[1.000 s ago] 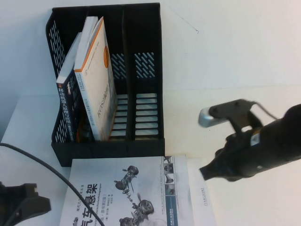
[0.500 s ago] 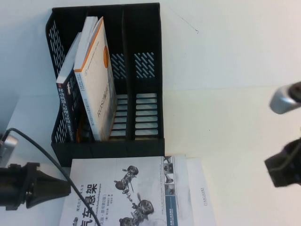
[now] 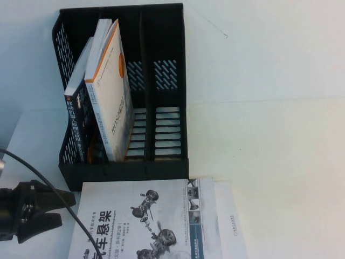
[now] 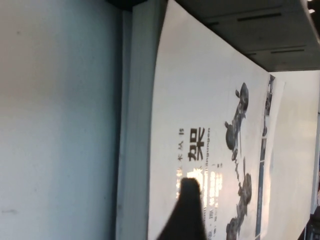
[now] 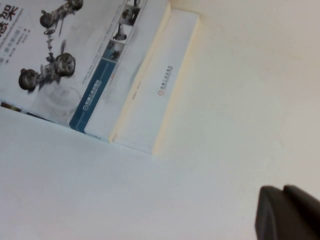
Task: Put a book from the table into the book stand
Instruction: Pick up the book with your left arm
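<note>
Two books already stand in the book stand (image 3: 124, 91), both leaning in its left compartment: a half dark, half white book (image 3: 77, 121) at the outer side and an orange-edged white book (image 3: 110, 91) against it. The right compartment shows only its slotted walls. The stand sits at about 11 o'clock on the table (image 3: 269, 135).

At 6 o'clock from the stand, just in front of its base, the book (image 3: 145, 221) lies flat, cover up, with its big black title and grey suspension-part pictures showing. A second, white book under it sticks out from its right edge.

At 9 o'clock from that book, the left gripper (image 3: 67, 208) hovers low at the table's near-left corner, its two dark fingers spread apart and pointing toward the book's left edge, with nothing between them. A black cable (image 3: 48, 186) arcs over it. The left wrist view shows one dark fingertip (image 4: 187, 210) above the cover.

The right gripper (image 5: 287, 212) is out of the high view; its wrist view shows only a dark tip over bare table, well apart from the book's right corner, and I cannot tell how wide it stands.
</note>
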You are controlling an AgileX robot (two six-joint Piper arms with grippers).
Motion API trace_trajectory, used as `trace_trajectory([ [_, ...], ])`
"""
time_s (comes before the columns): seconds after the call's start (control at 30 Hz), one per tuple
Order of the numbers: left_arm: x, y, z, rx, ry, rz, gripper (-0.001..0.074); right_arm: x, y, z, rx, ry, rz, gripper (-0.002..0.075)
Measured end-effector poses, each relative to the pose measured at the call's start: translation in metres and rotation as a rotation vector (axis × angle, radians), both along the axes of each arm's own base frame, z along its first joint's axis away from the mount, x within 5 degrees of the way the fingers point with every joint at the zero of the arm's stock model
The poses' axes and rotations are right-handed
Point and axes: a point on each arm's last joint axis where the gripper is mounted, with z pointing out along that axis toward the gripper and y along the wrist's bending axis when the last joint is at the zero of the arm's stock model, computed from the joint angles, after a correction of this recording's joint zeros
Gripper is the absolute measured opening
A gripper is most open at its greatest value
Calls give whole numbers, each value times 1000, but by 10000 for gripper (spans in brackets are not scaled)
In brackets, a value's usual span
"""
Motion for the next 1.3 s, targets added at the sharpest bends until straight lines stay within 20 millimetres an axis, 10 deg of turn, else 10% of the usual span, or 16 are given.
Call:
trace_trajectory([
  [0.17,3,1,-13,-26,53,10,657,-11,-6,-1,11,-3,-11,8],
  [0.87,17,-18,-55,-81,187,11,631,-14,-9,0,19,-4,-38,8],
  [1.3,20,-21,-64,-73,213,4,357,-14,-9,0,23,-4,-44,8],
])
